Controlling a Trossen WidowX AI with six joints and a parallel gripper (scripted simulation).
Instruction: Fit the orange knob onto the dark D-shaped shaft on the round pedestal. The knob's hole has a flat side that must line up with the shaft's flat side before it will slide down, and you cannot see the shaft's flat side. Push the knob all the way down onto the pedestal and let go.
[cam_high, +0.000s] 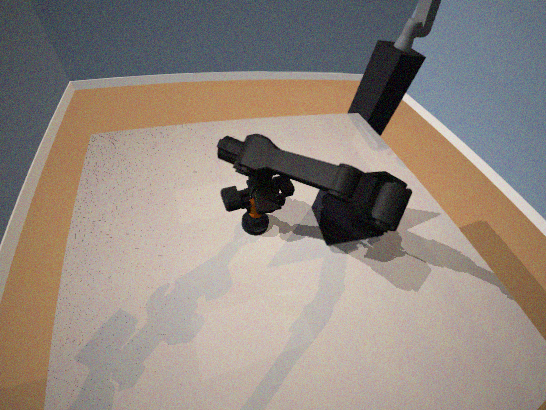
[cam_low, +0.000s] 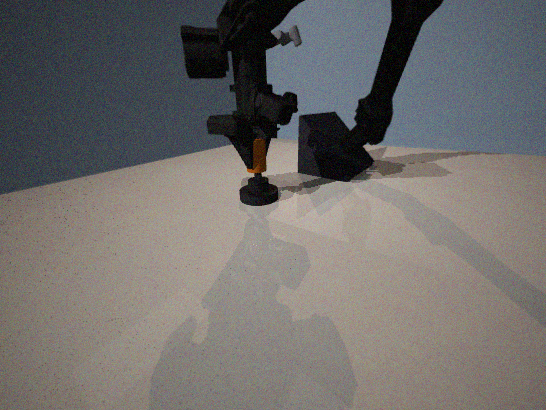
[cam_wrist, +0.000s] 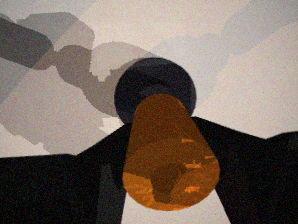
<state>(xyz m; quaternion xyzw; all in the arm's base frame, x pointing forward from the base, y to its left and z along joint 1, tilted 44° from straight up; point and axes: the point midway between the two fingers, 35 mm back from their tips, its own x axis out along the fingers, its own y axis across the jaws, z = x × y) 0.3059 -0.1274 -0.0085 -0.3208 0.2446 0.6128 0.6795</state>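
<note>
Knob: orange knob (cam_low: 259, 155) hangs upright, pinched between the fingers, straight over the pedestal, roughly mid-surface and a bit toward the far edge where the arm base sits.

Gripper: gripper (cam_low: 258, 159) is clamped on the knob's sides, pointing straight down; fingers part-way apart because the knob fills the gap.

Why held that way: grabbing the sides leaves the bottom hole free, so the shaft can go in, and the vertical pose matches the shaft's axis. That's a guess, but it fits.

Pedestal: round pedestal (cam_low: 258, 194) is a dark disc sitting flat on the pale surface, with the dark shaft (cam_low: 258, 178) poking up from its middle.

Gap: in the exterior view the knob's bottom rim looks just above or barely touching the shaft tip; it's clearly not seated, a short stub of shaft showing.

Hole: wrist view shows the knob (cam_wrist: 170, 152) end-on with a darker shadow on its top face; the hole is underneath, out of view.

Contents: nothing else is on the pedestal, and the hole's inside can't be read.

Flat alignment: can't tell from any view, so it probably needs twisting until it drops.

Other stuff: dark post (cam_high: 386, 85) stands near the far right corner, well apart.
</note>
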